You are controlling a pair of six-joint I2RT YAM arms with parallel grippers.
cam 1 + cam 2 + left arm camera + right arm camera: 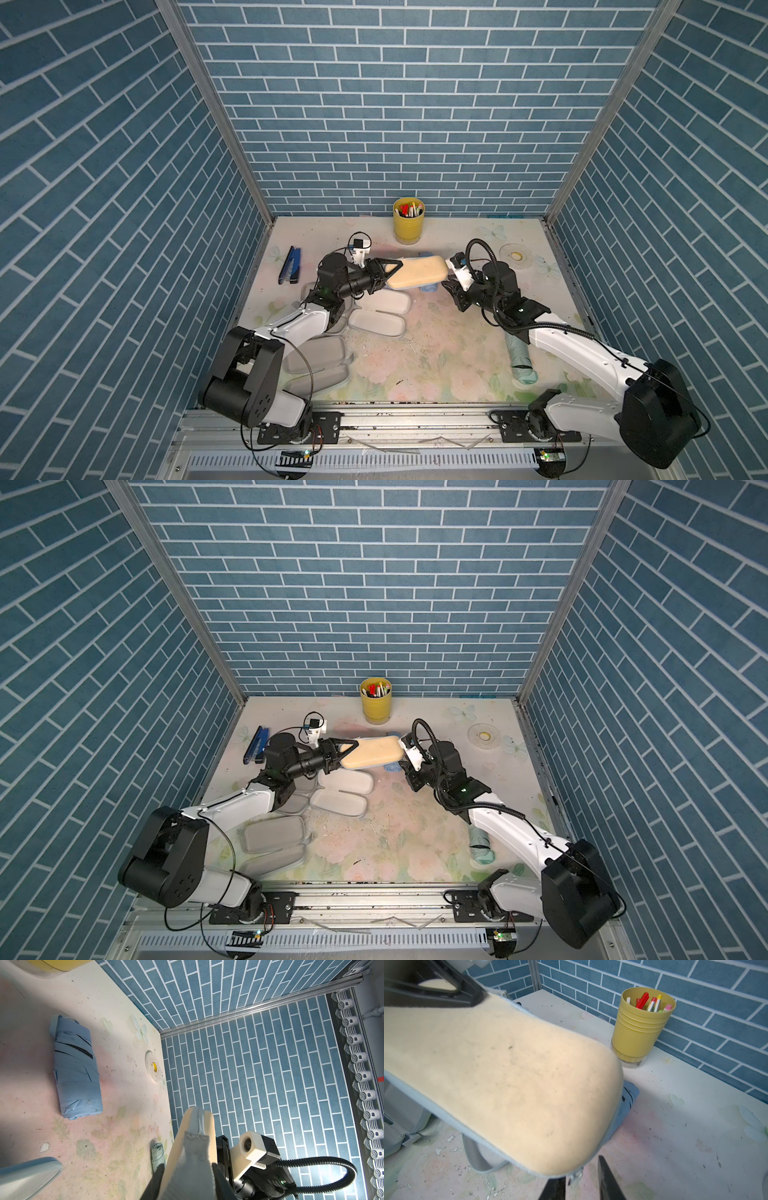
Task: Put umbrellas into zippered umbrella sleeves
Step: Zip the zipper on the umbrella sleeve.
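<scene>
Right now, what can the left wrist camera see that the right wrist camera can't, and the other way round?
Only the left wrist view shows the tape roll, the mint green umbrella and the zip seam running over the end of the tan sleeve. Only the right wrist view shows the coloured pens standing in the yellow cup; the left wrist view catches just the cup's bottom edge. Both show the tan sleeve up close and the light blue umbrella lying on the table.
</scene>
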